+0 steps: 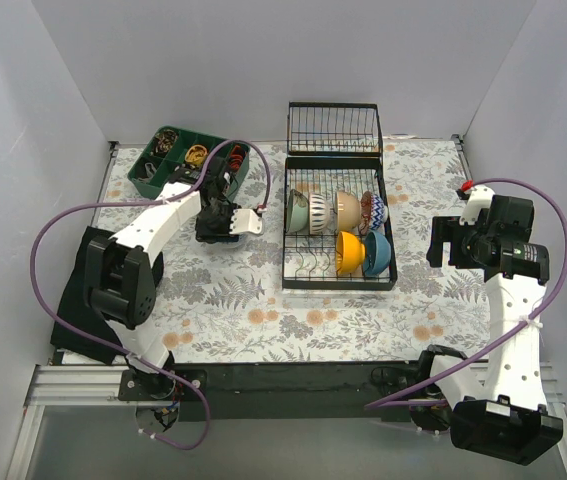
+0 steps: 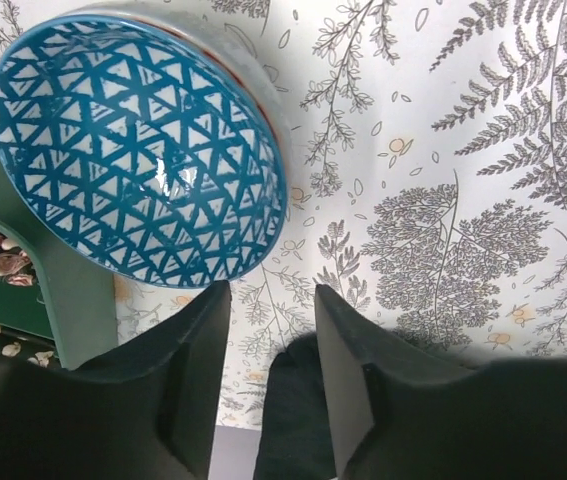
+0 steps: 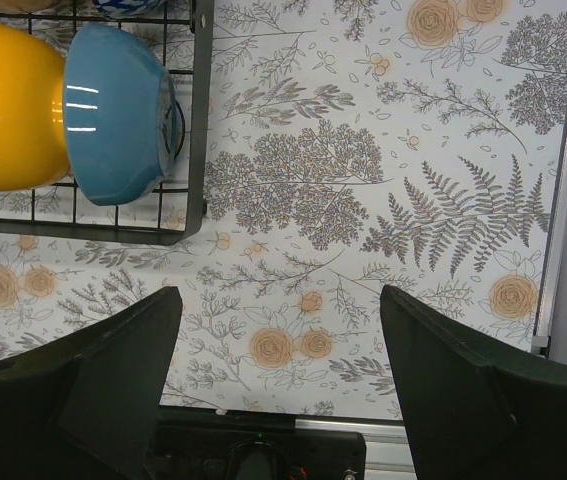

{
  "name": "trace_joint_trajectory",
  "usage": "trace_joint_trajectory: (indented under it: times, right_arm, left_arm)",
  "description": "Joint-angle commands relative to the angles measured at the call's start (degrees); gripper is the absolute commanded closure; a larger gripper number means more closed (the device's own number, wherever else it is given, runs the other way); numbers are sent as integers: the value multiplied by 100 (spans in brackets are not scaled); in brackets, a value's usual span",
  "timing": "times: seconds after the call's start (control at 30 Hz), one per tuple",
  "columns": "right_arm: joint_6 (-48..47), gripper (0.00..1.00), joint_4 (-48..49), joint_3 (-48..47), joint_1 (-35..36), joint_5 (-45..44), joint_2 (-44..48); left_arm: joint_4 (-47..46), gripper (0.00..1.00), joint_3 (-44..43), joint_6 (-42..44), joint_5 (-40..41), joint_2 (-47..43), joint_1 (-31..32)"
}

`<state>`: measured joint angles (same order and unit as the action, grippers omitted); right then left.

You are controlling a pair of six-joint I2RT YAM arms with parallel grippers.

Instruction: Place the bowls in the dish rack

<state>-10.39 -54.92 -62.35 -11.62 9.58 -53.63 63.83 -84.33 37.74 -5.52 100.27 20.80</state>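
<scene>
Left pincer (image 2: 271, 300) hangs spread and empty just beside the blue patterned bowl (image 2: 138, 150) on the bench (image 2: 443, 120) (green tray (image 2: 63, 290) close alongside); better to straddle the near rim before closing. Right pincer (image 3: 278, 300) gapes empty near the dish rack (image 3: 200, 120).

Blue patterned bowl (image 2: 138, 150) sits close against green tray (image 2: 73, 320), blocking that side; bare table (image 2: 443, 120) on its other side. In the dish rack (image 1: 337, 285), front-row tines left of orange-yellow bowl (image 1: 349, 252) are free. Right hand (image 3: 278, 305) is spread wide over open table, with the rack wall just to its left.
</scene>
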Motion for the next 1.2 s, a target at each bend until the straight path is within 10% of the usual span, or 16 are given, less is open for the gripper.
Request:
trace_joint_trajectory:
  times: [0.0, 0.87, 1.17]
  right_arm:
    - [81, 12, 227, 30, -34, 70, -25]
    - [72, 11, 262, 65, -69, 17, -51]
    - [81, 11, 297, 82, -77, 70, -113]
  left_arm:
    - [-381, 58, 260, -47, -300, -438, 30]
    - [1579, 55, -1411, -1137, -1637, 1356, -14]
    - [1580, 83, -909, -1198, -1645, 995, -23]
